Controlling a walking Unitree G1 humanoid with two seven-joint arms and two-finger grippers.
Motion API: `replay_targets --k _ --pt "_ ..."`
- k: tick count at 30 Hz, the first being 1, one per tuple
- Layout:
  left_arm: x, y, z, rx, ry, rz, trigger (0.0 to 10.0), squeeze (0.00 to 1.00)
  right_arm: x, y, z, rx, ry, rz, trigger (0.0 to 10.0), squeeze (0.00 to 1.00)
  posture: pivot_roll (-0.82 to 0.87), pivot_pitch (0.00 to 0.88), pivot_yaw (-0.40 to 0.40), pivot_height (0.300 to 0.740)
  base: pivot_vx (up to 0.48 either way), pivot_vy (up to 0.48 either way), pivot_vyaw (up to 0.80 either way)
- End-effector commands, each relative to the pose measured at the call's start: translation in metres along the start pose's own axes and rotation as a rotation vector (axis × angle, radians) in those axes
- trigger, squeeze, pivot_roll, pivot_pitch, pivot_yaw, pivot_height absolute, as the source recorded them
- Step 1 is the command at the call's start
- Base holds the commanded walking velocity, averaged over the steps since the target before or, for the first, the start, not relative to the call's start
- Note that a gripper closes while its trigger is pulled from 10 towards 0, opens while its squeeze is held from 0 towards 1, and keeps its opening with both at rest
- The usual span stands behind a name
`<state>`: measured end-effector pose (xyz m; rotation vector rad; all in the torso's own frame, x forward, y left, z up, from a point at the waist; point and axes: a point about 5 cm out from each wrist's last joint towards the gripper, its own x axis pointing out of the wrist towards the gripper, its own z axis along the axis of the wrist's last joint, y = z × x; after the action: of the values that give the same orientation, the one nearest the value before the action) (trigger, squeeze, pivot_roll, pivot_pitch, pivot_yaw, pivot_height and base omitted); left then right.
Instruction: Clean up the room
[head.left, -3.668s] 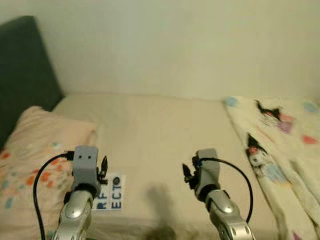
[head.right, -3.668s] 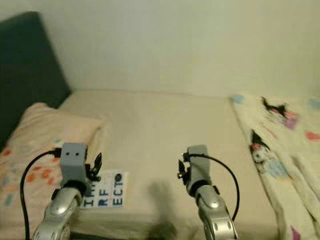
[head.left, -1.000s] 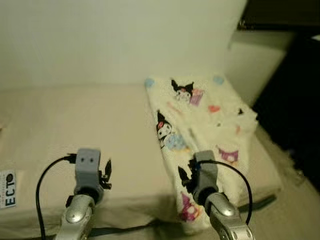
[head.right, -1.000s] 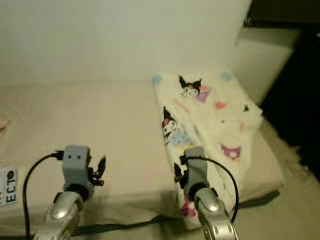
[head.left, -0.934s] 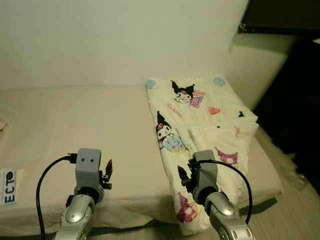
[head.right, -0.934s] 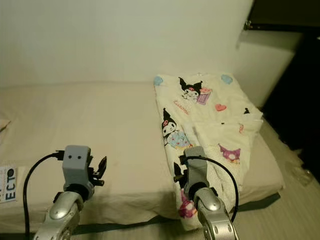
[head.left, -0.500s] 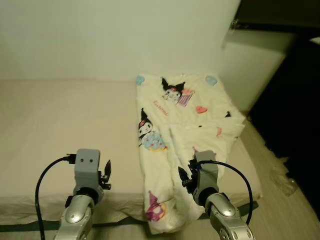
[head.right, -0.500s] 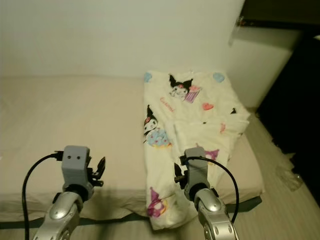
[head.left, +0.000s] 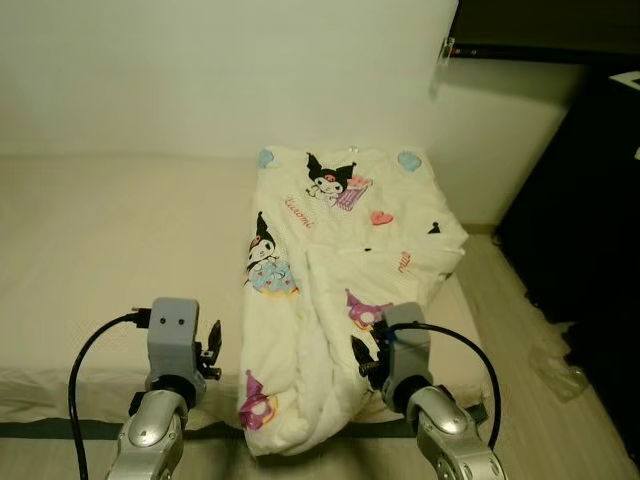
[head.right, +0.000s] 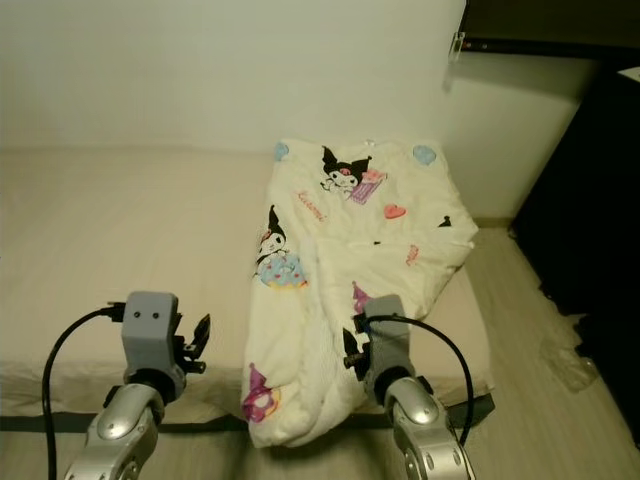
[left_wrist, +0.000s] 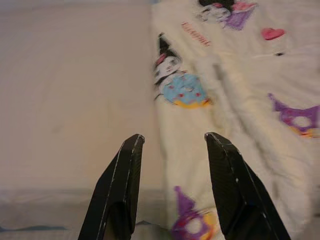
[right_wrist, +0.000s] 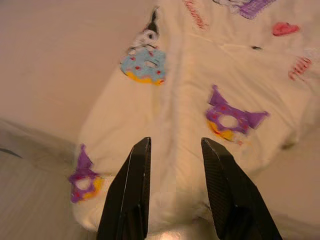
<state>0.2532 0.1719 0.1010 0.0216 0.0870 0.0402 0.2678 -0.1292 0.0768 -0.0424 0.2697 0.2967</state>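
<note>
A cream blanket (head.left: 340, 240) printed with cartoon figures lies bunched at the end of a bed (head.left: 110, 230) with a beige sheet. Its near corner hangs over the bed's front edge. My left gripper (head.left: 212, 342) is raised in front of the bed edge, just left of the blanket, and in the left wrist view its fingers (left_wrist: 125, 170) stand open over the blanket's edge (left_wrist: 200, 90). My right gripper (head.left: 362, 356) hovers over the hanging part. The right wrist view shows its open fingers (right_wrist: 135, 180) above the blanket (right_wrist: 200, 75). Neither holds anything.
A dark tall piece of furniture (head.left: 590, 200) stands to the right of the bed, with a dark shelf (head.left: 540, 25) above. Light wood floor (head.left: 520, 320) runs between them, with a clear plastic scrap (head.left: 560, 365) on it. A white wall backs the bed.
The camera has swung right along the bed: the pillow and the lettered label have left the picture and the blanket sits in the middle. Both arms keep their pose.
</note>
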Motion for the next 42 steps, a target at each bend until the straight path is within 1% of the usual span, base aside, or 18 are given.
replay_targets --k 1,8,10,14,21,42 --pt "-0.001 0.005 -0.006 0.025 0.037 0.012 10.0 0.0 -0.001 0.0 -0.002 0.004 0.006 -0.01 10.0 0.0 -0.07 0.125 -0.025 0.74 0.0 0.0 0.0" --pt "0.0 0.003 -0.006 0.024 0.043 0.004 10.0 0.0 -0.001 -0.001 -0.001 0.009 0.002 -0.015 10.0 0.0 -0.07 0.125 -0.024 0.74 0.0 0.0 0.0" --pt "0.001 0.002 -0.006 0.035 0.04 -0.007 10.0 0.0 -0.001 -0.001 -0.001 0.012 0.001 -0.02 10.0 0.0 -0.07 0.124 -0.023 0.74 0.0 0.48 0.0" --pt "0.001 0.001 -0.004 0.03 0.032 -0.009 10.0 0.0 -0.001 -0.002 -0.001 0.012 0.001 -0.022 10.0 0.0 -0.07 0.124 -0.023 0.74 0.0 0.4 0.0" --pt "0.0 -0.001 0.001 0.001 -0.009 -0.014 10.0 0.0 -0.002 -0.004 0.0 0.02 -0.01 -0.044 10.0 0.0 -0.07 0.121 -0.023 0.74 0.0 0.0 0.0" --pt "0.001 -0.005 0.005 0.008 -0.026 -0.05 10.0 0.0 -0.001 -0.007 0.001 0.034 -0.019 -0.07 10.0 0.0 -0.07 0.11 -0.024 0.74 0.0 0.0 0.0"
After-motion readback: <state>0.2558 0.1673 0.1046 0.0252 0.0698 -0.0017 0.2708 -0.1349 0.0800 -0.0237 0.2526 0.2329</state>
